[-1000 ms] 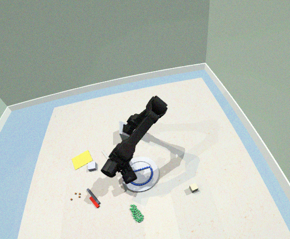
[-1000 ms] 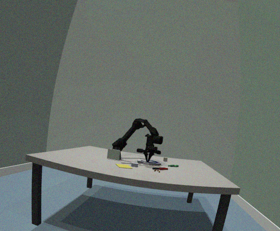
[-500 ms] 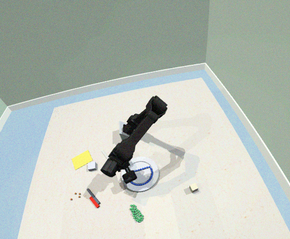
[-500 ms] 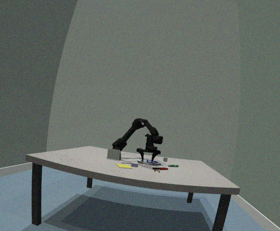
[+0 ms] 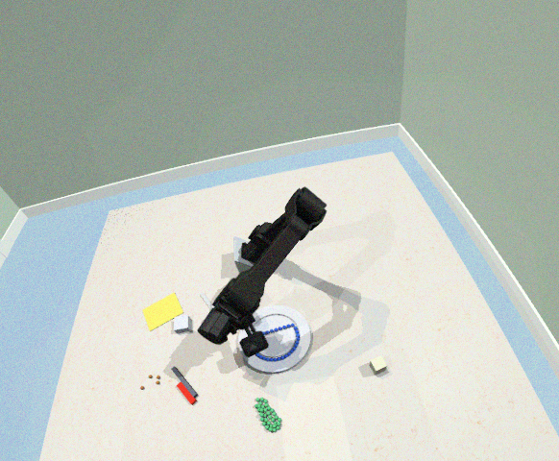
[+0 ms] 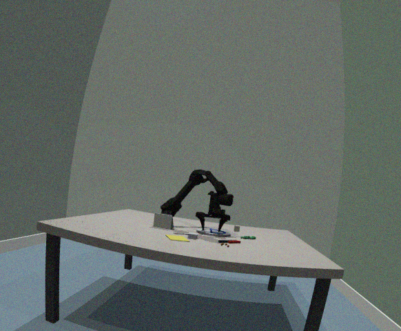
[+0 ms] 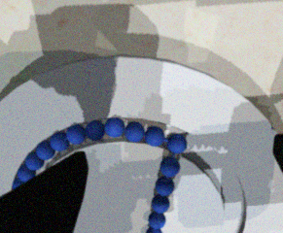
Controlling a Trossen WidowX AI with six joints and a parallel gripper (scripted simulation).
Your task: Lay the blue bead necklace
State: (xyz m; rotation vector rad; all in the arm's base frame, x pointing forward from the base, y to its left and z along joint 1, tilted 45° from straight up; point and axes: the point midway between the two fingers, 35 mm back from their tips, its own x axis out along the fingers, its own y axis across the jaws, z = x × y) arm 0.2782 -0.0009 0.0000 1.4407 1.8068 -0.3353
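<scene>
The round bead board (image 5: 304, 347) (image 7: 141, 80) lies flat under my gripper. The blue bead necklace (image 5: 298, 338) (image 7: 115, 127) rests on it. In the wrist view, one run of beads follows the groove along the left and far side. At a corner bead it turns sharply inward and runs nearly straight across the board's middle; the groove's right-hand arc there shows no beads. My gripper (image 6: 211, 230) (image 7: 179, 151) is wide open and empty, its fingers low over the board on either side of that corner. The near part of the necklace is partly hidden by the gripper and the frame edge.
Green beads (image 5: 268, 414) (image 6: 248, 237) lie beyond the board. A red bar (image 5: 186, 393), a dark bar (image 5: 184, 380) and several brown beads (image 5: 157, 382) lie left of them. A grey block (image 5: 182, 324), a yellow sheet (image 5: 162, 311), a cream block (image 5: 377, 364) and an upright grey panel (image 6: 162, 221) stand around.
</scene>
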